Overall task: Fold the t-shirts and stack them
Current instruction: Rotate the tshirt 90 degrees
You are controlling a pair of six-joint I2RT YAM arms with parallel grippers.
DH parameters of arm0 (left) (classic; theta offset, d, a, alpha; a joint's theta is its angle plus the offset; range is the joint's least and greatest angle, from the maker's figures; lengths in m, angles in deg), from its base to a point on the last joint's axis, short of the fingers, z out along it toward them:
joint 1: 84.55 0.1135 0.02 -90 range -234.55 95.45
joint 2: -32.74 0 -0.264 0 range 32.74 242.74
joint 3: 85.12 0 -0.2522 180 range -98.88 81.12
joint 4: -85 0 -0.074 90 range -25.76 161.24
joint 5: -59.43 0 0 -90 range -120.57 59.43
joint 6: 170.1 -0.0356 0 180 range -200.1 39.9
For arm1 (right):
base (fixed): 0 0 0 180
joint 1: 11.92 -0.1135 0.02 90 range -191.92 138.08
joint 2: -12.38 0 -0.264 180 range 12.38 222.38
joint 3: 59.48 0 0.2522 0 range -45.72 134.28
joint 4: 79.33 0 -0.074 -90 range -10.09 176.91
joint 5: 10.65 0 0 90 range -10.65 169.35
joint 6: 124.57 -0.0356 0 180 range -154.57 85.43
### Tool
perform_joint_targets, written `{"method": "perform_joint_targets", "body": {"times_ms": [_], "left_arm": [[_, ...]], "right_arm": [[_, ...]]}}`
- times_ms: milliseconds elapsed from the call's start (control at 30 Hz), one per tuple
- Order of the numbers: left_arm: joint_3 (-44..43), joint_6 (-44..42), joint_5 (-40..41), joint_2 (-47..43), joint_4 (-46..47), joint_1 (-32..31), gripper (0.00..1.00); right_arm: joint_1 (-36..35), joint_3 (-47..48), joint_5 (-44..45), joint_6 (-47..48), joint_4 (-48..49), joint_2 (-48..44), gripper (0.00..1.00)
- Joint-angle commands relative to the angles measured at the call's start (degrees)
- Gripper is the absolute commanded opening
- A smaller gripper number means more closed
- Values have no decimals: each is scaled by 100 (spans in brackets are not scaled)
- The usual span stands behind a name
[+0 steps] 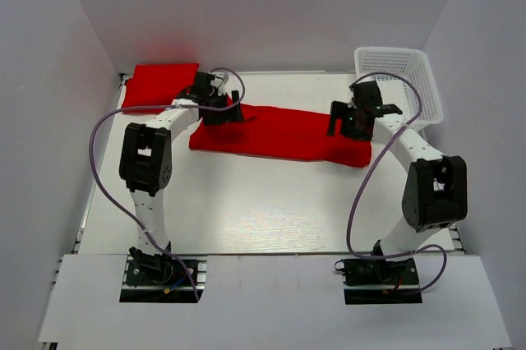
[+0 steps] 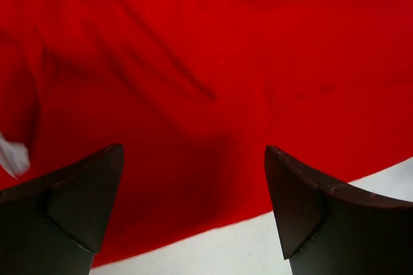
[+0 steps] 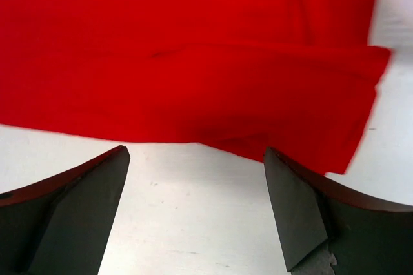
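Observation:
A red t-shirt (image 1: 283, 134) lies folded into a long strip across the middle of the table. A second red t-shirt (image 1: 162, 85) lies folded at the back left corner. My left gripper (image 1: 223, 109) is open and empty over the strip's left end; its wrist view shows the cloth (image 2: 213, 81) filling the frame, with its edge between the fingers. My right gripper (image 1: 346, 117) is open and empty over the strip's right end; its wrist view shows the cloth's folded edge (image 3: 193, 75) just beyond the fingertips, with bare table between them.
A white plastic mesh basket (image 1: 399, 79) stands at the back right, close behind my right arm. White walls enclose the table on the left, back and right. Purple cables loop off both arms.

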Motion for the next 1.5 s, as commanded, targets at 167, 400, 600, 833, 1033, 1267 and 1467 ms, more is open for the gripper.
{"method": "perform_joint_targets", "body": {"times_ms": [167,400,600,833,1033,1267,1467], "left_arm": [[805,246,8,-189,141,-57,100],[-300,194,184,942,-281,-4,100],[-3023,141,-254,2630,-835,-56,100],[-4724,1475,-1695,4232,1267,-223,100],[-4890,2214,-1461,4628,2249,-399,100],[-4820,2215,-915,4628,2618,-453,100],[-4890,2426,-775,4680,3067,-453,100]], "right_arm": [[-108,-27,-141,-93,379,744,90],[-108,-308,-308,-190,459,1457,90],[-458,-1702,-1008,-216,696,835,90],[-2353,-1883,-2503,495,178,446,90],[-3588,-820,-2882,1146,2,1025,90],[-4256,947,-3638,2322,-472,1958,90],[-4362,1274,-3412,2641,-500,1828,90]]}}
